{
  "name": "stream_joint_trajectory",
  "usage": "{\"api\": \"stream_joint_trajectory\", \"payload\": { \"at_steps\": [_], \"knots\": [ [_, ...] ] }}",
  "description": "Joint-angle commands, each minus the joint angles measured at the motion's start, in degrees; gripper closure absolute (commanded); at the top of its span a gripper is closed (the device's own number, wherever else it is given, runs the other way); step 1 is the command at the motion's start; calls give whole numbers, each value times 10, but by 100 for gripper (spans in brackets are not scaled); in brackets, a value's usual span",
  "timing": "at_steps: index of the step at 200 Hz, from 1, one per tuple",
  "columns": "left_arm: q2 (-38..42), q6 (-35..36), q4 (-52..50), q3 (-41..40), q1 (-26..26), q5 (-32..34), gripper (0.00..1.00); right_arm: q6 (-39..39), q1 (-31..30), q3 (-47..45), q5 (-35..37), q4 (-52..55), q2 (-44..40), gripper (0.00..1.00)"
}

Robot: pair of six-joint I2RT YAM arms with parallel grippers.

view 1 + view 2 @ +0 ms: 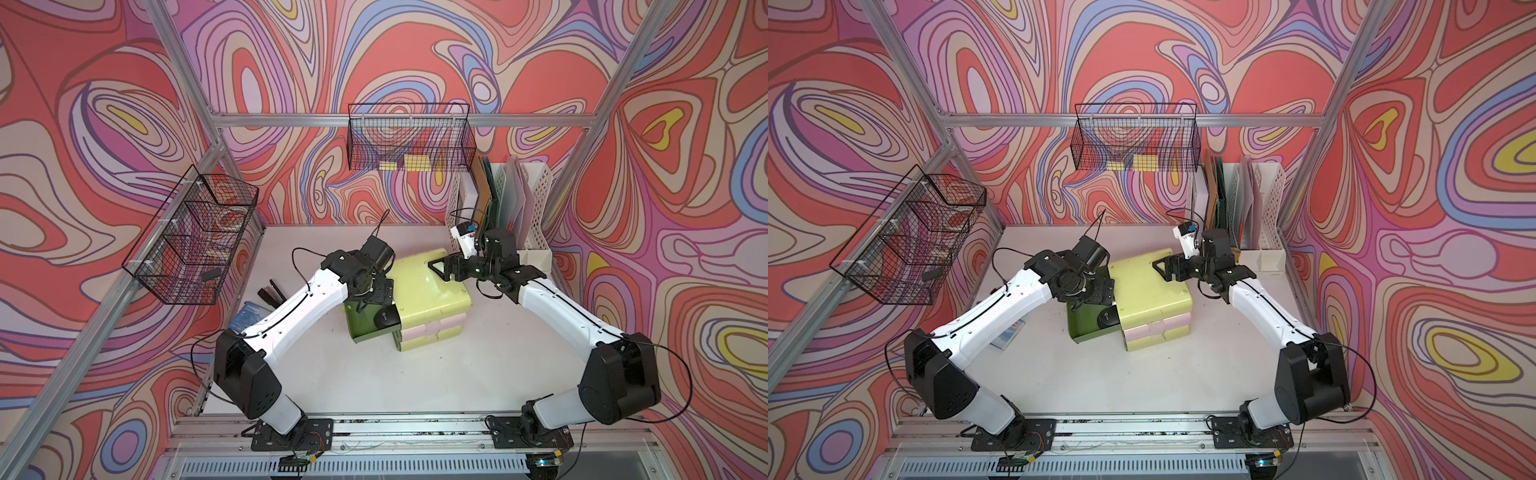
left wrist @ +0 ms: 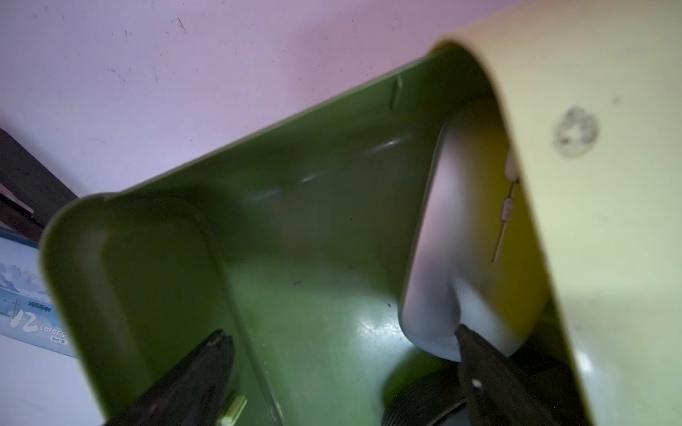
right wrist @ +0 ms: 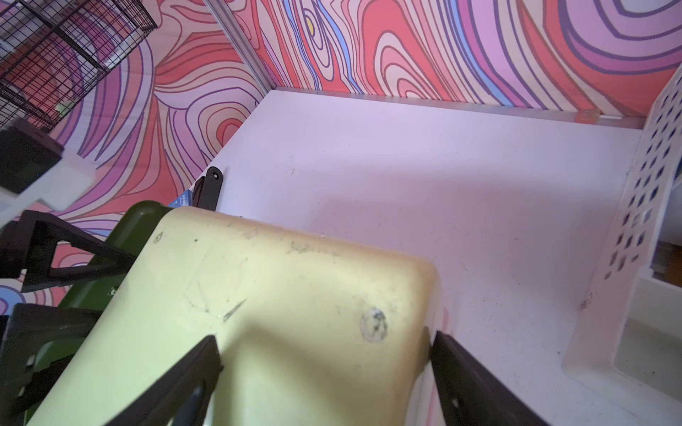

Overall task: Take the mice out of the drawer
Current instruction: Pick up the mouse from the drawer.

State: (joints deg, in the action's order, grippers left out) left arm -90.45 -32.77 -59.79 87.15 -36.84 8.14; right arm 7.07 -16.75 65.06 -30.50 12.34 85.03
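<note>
Left fingers (image 2: 206, 365) stood apart in the drawer (image 2: 313, 166), one tip seemingly against the silver mouse (image 2: 435, 239) (half hidden); closing could shove it deeper. Right fingers (image 3: 465, 372) hung apart too.

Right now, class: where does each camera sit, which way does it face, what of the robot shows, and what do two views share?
Top views: high above the arm bases, facing down towards the back wall; both arms, drawer unit, black mouse.
Left wrist: on the left arm, looking into the green drawer at a pale mouse; left gripper open.
Right wrist: on the right arm, looking across the unit's top to the far corner; right gripper open.
Shared: both wrist views show drawer and unit.
</note>
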Motion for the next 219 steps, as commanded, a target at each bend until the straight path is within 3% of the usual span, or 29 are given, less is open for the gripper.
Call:
{"api": "stream_joint_trajectory", "payload": {
  "at_steps": [1, 14, 51, 108, 137, 219],
  "knots": [
    [-7, 10, 12, 5, -11, -7, 0, -13, -21, -10, -12, 56, 32, 7],
    [-4, 12, 22, 4, -11, -17, 1, -14, -21, -10, -12, 56, 33, 7],
    [29, 55, 46, -5, -11, -49, 18, -15, -21, -11, -11, 55, 34, 7],
    [55, 128, 89, -45, -10, -110, 20, -15, -21, -12, -14, 52, 37, 7],
    [57, 167, 126, -78, -11, -96, 17, -15, -21, -14, -14, 51, 35, 7],
    [96, 159, 390, -223, -11, -171, 17, -15, -21, -18, -15, 49, 32, 7]
  ]
}}
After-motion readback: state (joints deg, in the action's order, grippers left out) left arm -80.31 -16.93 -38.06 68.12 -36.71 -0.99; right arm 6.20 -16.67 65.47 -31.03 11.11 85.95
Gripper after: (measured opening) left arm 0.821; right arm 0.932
